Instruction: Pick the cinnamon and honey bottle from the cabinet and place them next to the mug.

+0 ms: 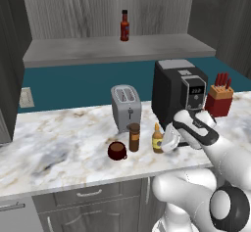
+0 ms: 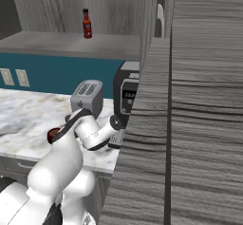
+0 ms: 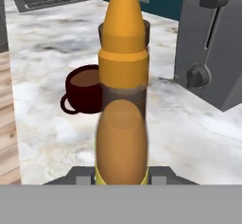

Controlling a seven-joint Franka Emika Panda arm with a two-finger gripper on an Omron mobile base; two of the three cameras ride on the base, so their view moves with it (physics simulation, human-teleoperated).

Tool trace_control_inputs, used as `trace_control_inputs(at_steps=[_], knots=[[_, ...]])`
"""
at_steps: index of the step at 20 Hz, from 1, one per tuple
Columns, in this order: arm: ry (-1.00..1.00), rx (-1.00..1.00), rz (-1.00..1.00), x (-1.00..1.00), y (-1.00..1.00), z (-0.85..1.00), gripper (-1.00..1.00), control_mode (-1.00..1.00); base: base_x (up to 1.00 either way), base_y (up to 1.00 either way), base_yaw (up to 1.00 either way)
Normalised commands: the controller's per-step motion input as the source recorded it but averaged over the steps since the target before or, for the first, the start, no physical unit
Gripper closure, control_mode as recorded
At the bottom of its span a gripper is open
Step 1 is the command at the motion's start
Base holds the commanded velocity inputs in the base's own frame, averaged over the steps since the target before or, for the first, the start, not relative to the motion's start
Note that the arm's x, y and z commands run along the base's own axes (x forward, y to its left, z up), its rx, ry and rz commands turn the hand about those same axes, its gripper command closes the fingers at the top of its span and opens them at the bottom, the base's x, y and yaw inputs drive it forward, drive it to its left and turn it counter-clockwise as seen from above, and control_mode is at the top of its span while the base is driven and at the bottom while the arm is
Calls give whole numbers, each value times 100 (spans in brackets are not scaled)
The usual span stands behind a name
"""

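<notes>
While the honey bottle (image 1: 157, 140) stands upright at centre frame on the marble counter (image 1: 59, 148), the gripper (image 1: 165, 142) is clamped on it, just right of the cinnamon (image 1: 134, 137) and mug (image 1: 117, 150), before the toaster (image 1: 126, 106).

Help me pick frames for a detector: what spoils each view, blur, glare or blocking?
Left base view: evenly lit, no glare; honey bottle, cinnamon and mug small, slightly soft. Right base view: a cabinet wall blocks the right half. Hand view: the bottle looms close, hiding most of the cinnamon.
</notes>
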Motion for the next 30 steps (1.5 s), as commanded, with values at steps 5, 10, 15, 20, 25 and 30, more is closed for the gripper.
trace_control_inputs(at_steps=[5,10,15,20,25,30], knots=[[-15,-1,0,6,22,-29,100,-100,0,0,0],[-14,0,0,1,11,-29,100,-100,0,0,0],[-3,0,0,0,10,-18,100,-100,0,0,0],[0,0,0,0,21,-11,100,-100,0,0,0],[0,1,0,0,15,-20,100,-100,0,0,0],[0,1,0,0,17,-15,100,-100,0,0,0]])
